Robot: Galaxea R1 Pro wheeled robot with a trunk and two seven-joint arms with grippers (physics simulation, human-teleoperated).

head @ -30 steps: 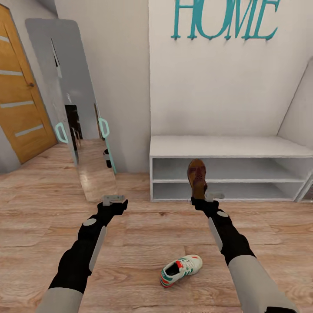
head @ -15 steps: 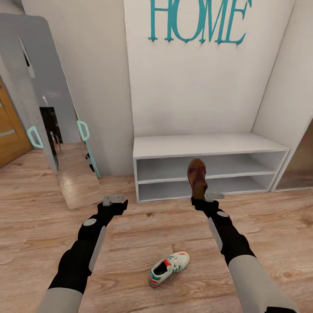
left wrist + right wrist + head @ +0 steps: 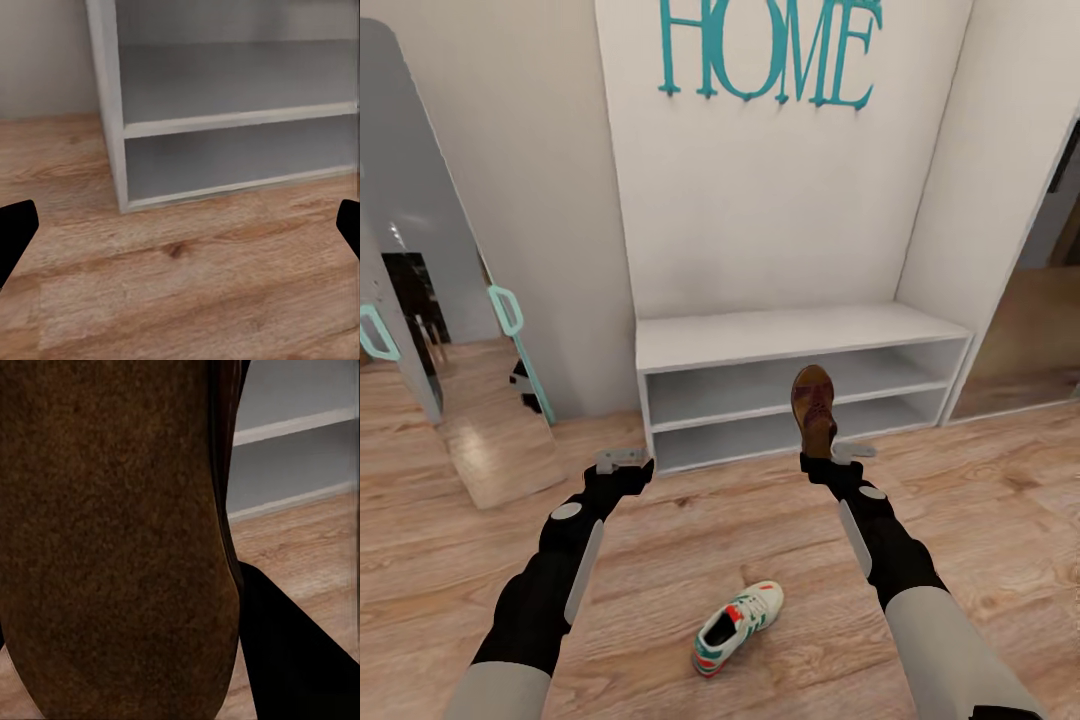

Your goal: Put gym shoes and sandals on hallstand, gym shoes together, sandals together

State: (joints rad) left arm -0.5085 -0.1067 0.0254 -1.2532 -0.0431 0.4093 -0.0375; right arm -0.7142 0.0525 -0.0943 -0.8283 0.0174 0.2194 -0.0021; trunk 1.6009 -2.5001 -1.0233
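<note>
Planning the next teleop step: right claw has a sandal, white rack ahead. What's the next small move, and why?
Probably ease the right claw forward toward the rack. It holds the sandal upright, short of the open shelves, with floor between. The left claw is open and idle; a gym shoe lies on the floor.

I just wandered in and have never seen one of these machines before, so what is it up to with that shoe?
The robot is tidying shoes in a corridor. Its right gripper holds a brown sandal up in the air, in front of a low white two-shelf unit against the wall. The left gripper is open and holds nothing. One white gym shoe with green stripes lies on the wood floor between the arms. No shoes are visible on the unit's shelves or top.
</note>
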